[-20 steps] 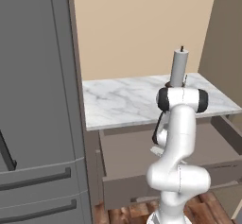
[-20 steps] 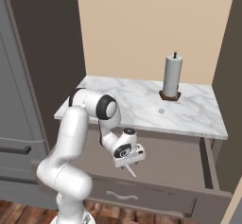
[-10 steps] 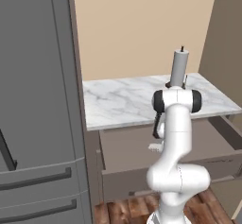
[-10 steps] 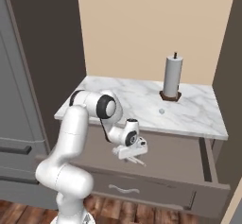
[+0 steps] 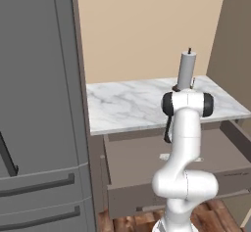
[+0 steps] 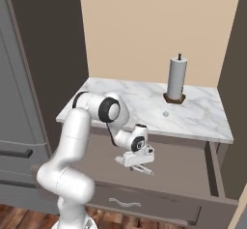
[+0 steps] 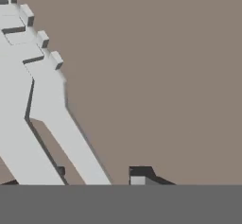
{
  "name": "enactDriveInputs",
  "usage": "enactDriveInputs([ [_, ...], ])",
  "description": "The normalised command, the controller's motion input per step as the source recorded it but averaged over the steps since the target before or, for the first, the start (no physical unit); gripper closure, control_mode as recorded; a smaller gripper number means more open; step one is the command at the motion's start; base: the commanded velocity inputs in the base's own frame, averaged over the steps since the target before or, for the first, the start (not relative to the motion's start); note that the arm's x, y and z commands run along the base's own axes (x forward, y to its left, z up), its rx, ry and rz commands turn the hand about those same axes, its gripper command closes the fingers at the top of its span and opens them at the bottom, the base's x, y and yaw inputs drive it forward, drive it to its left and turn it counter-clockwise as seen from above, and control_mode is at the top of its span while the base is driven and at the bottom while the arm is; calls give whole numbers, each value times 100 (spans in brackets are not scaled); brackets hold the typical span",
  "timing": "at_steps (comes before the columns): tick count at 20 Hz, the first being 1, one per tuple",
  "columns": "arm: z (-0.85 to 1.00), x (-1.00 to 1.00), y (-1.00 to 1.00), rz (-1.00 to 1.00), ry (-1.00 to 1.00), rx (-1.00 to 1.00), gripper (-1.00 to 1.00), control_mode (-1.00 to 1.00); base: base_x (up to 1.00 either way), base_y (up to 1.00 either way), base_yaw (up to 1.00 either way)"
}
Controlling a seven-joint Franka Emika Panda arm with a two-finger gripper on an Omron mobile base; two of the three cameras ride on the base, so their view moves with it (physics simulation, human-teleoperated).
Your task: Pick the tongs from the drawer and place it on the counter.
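Note:
The taupe drawer (image 6: 144, 201) stands pulled out below the white marble counter (image 6: 144, 102). My gripper (image 6: 139, 164) hovers over the drawer's brown floor (image 6: 185, 165), open around one arm of the pale silvery tongs (image 6: 146, 170), which poke out to the lower right of the hand. In the hand view the tongs (image 7: 28, 100) loom large on the left, and one thin arm runs down between my fingertips (image 7: 140, 176) of the gripper (image 7: 99, 173). From the left base view the drawer (image 5: 132, 162) and counter (image 5: 127, 106) show, with my own arm hiding the hand.
An upright paper-towel roll (image 6: 176, 78) stands at the back right of the counter, with a small pale dot (image 6: 165, 113) in front of it. A dark grey fridge (image 5: 34, 104) rises on the left. Brown walls close in the right side.
The hand has shifted right over the drawer and turned, with the tongs still lying in the drawer. They pointed more steeply down before and now point to the lower right.

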Motion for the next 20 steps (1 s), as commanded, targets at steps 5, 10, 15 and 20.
enactDriveInputs([
  [5,95,-45,-33,9,-15,22,100,-100,0,0,0],
  [10,100,-29,-36,7,-25,23,100,-100,0,0,0],
  [15,100,-14,-28,6,-31,22,100,-100,0,0,0],
  [20,100,4,-2,5,-31,19,100,-100,0,0,0],
])
